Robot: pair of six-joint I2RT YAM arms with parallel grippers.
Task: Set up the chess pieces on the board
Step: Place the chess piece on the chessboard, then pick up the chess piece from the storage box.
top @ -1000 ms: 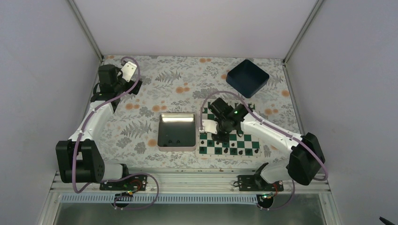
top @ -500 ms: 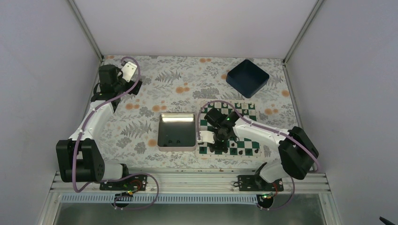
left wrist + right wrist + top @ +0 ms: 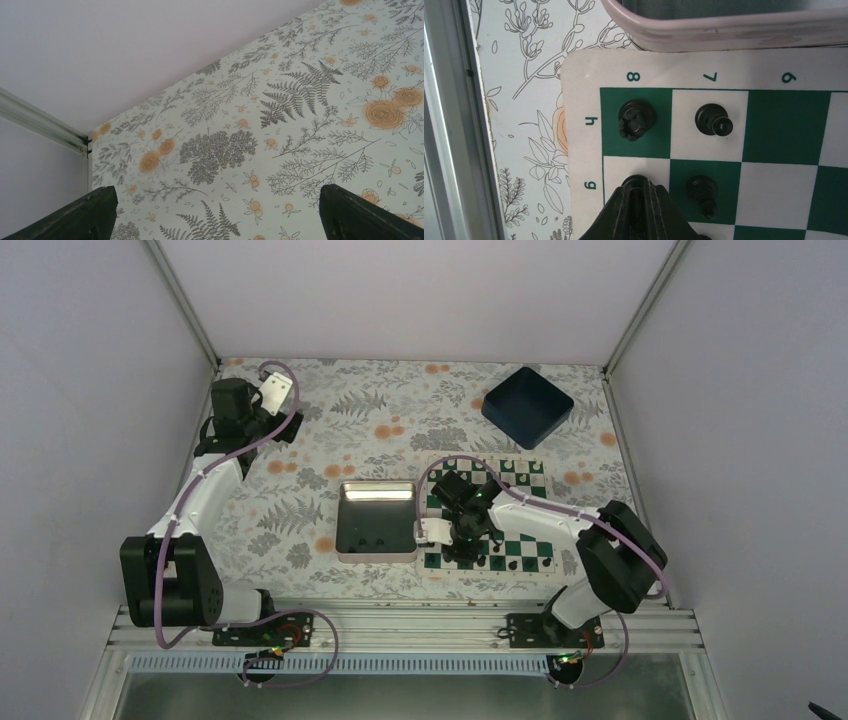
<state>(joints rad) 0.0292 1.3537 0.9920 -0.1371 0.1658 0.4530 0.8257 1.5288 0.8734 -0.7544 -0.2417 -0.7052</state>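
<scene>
Flowered cloth [image 3: 524, 125] covers the table. Low over the board [image 3: 579, 75] corner, the right gripper [image 3: 636, 194] is pressed together on a black chess piece [image 3: 636, 181] at a white edge square. Just beyond it stands a rook [image 3: 636, 120], with a pawn [image 3: 714, 120] beside that. Past the border lies the tin [image 3: 724, 27]. Far off, the left gripper [image 3: 215, 210] hangs spread wide over bare cloth.

place: robot lab test booth | enclosure: plain pale panels [image 3: 90, 390] on left, right and far sides, joined by aluminium posts [image 3: 183, 302] | near edge: metal rail [image 3: 400, 625] carrying left arm [image 3: 200, 495] and right arm [image 3: 560, 520], cables looping | tabletop: floral cloth [image 3: 380, 410] (the one homely touch)
</scene>
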